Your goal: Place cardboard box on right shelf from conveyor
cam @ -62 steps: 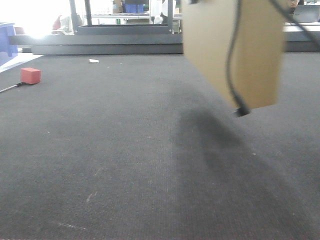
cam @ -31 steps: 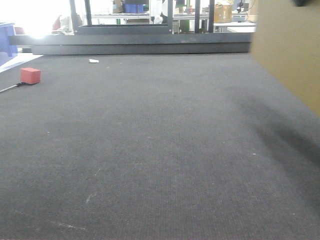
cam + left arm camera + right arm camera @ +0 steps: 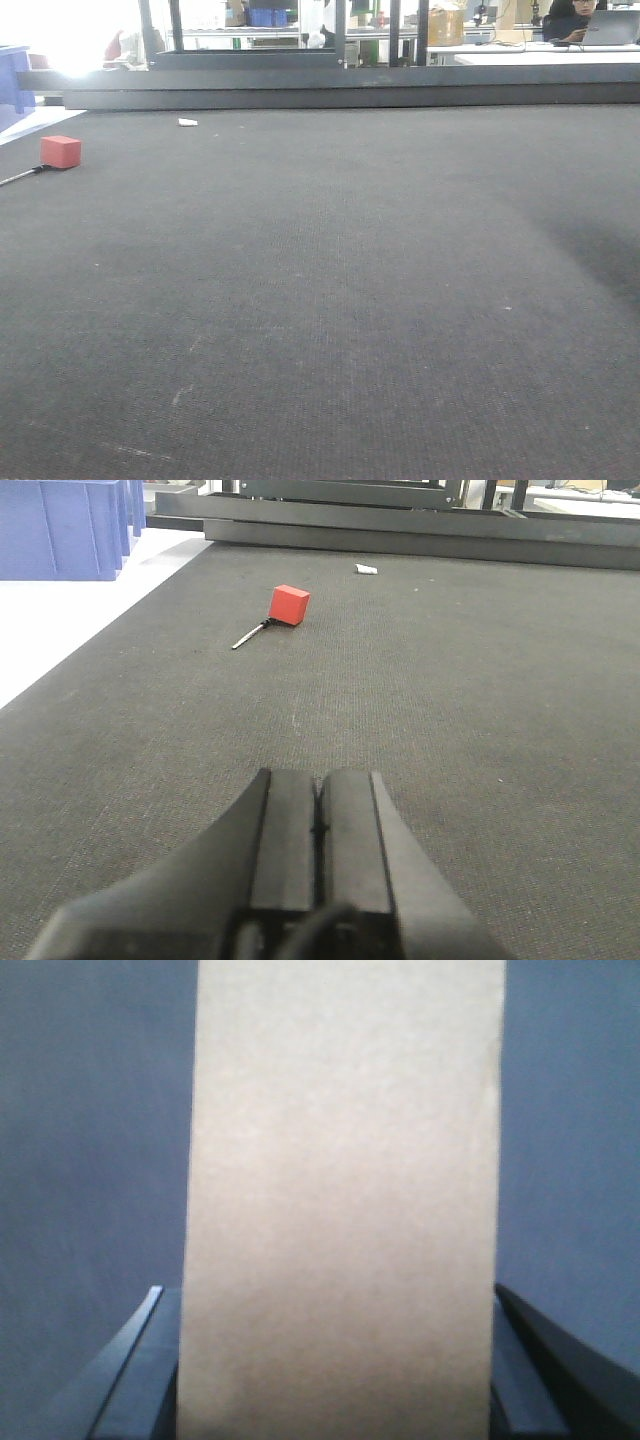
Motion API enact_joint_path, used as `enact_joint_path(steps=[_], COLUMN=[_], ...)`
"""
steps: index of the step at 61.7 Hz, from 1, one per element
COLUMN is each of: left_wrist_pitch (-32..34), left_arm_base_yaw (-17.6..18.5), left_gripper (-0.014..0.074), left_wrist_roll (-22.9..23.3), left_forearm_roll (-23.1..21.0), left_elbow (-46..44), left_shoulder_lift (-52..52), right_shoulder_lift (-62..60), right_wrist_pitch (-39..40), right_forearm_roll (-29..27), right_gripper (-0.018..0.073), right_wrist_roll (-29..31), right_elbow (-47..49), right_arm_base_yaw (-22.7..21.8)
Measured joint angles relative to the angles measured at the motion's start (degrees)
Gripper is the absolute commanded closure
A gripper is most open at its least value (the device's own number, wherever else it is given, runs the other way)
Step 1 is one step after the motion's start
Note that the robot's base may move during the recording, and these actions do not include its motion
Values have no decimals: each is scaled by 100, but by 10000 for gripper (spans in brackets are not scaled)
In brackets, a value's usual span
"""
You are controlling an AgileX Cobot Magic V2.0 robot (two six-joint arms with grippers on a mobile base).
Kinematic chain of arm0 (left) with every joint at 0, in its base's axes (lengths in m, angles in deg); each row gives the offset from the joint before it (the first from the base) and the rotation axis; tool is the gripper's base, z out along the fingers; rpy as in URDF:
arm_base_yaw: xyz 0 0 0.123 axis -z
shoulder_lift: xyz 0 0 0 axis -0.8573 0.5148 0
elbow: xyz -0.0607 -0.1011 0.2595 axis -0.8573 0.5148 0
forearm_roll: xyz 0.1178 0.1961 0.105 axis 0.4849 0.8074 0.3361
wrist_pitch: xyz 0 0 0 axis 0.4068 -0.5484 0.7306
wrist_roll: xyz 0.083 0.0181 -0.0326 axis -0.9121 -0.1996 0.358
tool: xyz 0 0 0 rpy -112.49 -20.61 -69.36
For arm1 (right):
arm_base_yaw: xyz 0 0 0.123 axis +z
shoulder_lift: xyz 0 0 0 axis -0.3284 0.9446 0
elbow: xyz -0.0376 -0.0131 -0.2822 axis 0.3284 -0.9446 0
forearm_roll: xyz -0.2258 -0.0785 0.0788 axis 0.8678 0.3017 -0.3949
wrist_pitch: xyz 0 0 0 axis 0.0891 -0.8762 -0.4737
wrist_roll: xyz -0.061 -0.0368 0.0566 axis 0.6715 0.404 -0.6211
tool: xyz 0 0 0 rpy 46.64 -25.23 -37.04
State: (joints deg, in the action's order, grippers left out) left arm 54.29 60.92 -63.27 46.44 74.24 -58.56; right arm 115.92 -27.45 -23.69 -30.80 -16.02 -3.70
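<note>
The plain tan cardboard box (image 3: 340,1200) fills the middle of the right wrist view, standing tall between the two dark fingers (image 3: 140,1360) of my right gripper (image 3: 335,1360), which is shut on its sides. Behind it only blurred grey-blue shows. The box and the right arm are out of the front view; a soft shadow lies on the conveyor (image 3: 320,300) at the right edge. My left gripper (image 3: 320,790) hovers low over the dark belt (image 3: 450,700), jaws pressed together with nothing between them. The right shelf is out of view.
A small red cube (image 3: 61,151) (image 3: 289,604) rests on the belt at far left beside a thin metal rod (image 3: 250,636). A white scrap (image 3: 188,122) lies near the far edge. Blue bins (image 3: 65,525) stand left of the belt. Dark frame rails (image 3: 350,90) border the far side.
The held cardboard box has swung to the right and left the front view entirely; its shadow on the belt slid to the right edge. The red cube has not moved.
</note>
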Motion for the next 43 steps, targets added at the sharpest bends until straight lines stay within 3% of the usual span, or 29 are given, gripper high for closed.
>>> enact_joint_path(steps=[17,43], left_wrist_pitch=[0,0], left_arm_base_yaw=[0,0], left_gripper=[713,713], left_wrist_roll=[0,0], left_forearm_roll=[0,0], left_elbow=[0,0], left_shoulder_lift=[0,0], right_shoulder_lift=[-1321,-1515], right_wrist_pitch=[0,-39], right_forearm_roll=[0,0], right_gripper=[344,344], right_wrist_roll=[13,13], right_elbow=[0,0], right_arm_base_yaw=[0,0])
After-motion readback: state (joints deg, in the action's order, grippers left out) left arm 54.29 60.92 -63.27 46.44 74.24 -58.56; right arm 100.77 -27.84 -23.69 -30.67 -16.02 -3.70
